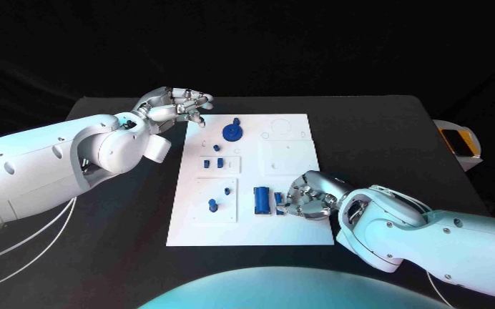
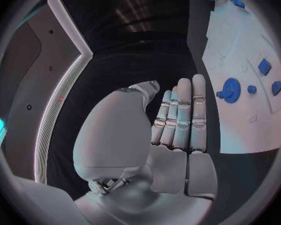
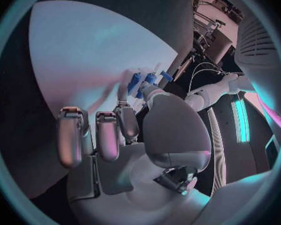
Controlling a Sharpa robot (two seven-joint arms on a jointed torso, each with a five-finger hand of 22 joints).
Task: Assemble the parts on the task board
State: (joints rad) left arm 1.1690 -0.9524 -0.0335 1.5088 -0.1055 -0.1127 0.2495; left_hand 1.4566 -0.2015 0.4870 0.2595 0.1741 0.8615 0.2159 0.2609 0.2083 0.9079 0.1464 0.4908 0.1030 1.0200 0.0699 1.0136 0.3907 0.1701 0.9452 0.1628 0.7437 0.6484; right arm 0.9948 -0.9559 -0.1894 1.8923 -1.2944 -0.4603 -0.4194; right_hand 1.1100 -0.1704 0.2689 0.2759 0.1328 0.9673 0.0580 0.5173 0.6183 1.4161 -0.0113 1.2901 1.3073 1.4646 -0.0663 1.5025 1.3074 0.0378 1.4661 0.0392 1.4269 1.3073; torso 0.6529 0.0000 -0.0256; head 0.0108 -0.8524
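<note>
the task board [image 1: 278,202] lies in the middle of the black tabletop [image 1: 382,130], and the assembly looks only partly done. a round blue gear [image 1: 233,133] sits on the far part of the board, near its left side, and it seems to be already on its place. nearer to the robot, some small blue parts [image 1: 212,163] stand in a raised white block, and 2 more small blue pieces [image 1: 214,203] are on the block below it. a long blue bar [image 1: 262,199] lies on the near part of the board, just beside the right hand.

the right hand [image 1: 312,196] hovers over the near right part of the board, with its fingers [image 3: 107,135] curled down toward a small blue part [image 1: 280,202] next to the bar. in the right wrist view blue pieces show at the fingertips, but i cannot tell if the hand really grips one or only touches it.

the left hand [image 1: 173,107] hovers over the tabletop, near the far left corner of the board. in the left wrist view its fingers [image 2: 181,117] are straight and close together, and it holds nothing.

the raised plates on the right half of the board look empty, so i judge that several parts are not yet placed. the step in hand seems to be the taking of a part near the bar.
</note>
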